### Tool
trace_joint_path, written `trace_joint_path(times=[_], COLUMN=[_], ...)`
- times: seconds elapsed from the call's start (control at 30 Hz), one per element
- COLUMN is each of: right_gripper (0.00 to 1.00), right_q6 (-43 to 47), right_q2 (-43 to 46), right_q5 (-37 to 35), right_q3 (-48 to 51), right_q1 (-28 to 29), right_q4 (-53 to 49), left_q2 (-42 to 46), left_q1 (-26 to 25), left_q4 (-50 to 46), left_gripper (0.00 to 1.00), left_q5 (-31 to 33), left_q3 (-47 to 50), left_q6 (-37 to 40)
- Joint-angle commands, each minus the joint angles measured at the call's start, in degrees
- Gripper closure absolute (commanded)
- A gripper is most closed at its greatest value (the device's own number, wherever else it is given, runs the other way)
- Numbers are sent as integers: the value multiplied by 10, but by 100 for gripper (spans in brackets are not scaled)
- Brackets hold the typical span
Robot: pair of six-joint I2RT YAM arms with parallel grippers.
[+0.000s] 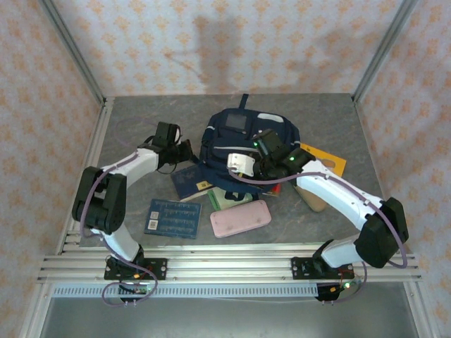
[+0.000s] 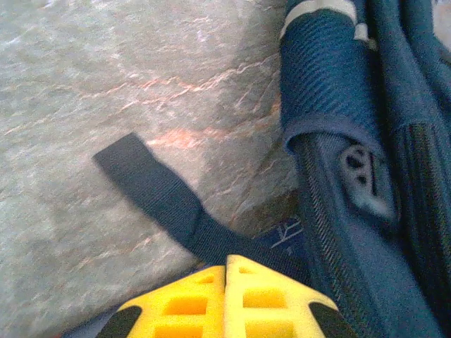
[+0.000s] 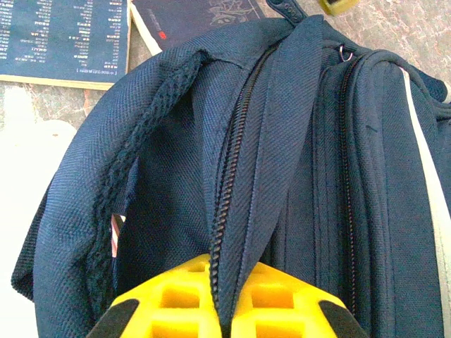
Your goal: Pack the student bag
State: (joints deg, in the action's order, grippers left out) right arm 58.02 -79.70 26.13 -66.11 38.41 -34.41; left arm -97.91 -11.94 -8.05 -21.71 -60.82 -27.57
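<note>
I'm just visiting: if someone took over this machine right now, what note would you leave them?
The left claw is shut beside the backpack; a dark strap runs under its tips, grip unclear.
The right claw is shut on the backpack's zipper edge.
Backpack lies mid-table. Pink case, dark book, blue sheet and orange folder lie outside it on the table.
Done: bag gripped.
Left: open it, put the things in.
</note>
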Motion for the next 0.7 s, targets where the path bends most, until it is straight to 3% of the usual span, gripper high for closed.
trace_joint_path(times=[0.0, 0.1, 0.27, 0.43, 0.67], right_gripper=[100, 100, 100, 100, 100], right_q6=[11, 16, 26, 20, 9], right_q2=[20, 20, 29, 40, 58], right_q5=[20, 19, 24, 26, 25], right_q3=[-9, -10, 1, 15, 36], right_q1=[-1, -3, -5, -8, -9], right_q4=[9, 3, -7, -2, 8], left_q2=[-5, 40, 107, 129, 114], left_q1=[2, 2, -3, -45, -68], left_q4=[24, 0, -96, -172, -234], left_gripper=[100, 97, 63, 43, 46], left_q5=[-35, -48, -106, -122, -108], left_q3=[-30, -18, -6, 0, -1], left_q6=[-8, 10, 75, 117, 149])
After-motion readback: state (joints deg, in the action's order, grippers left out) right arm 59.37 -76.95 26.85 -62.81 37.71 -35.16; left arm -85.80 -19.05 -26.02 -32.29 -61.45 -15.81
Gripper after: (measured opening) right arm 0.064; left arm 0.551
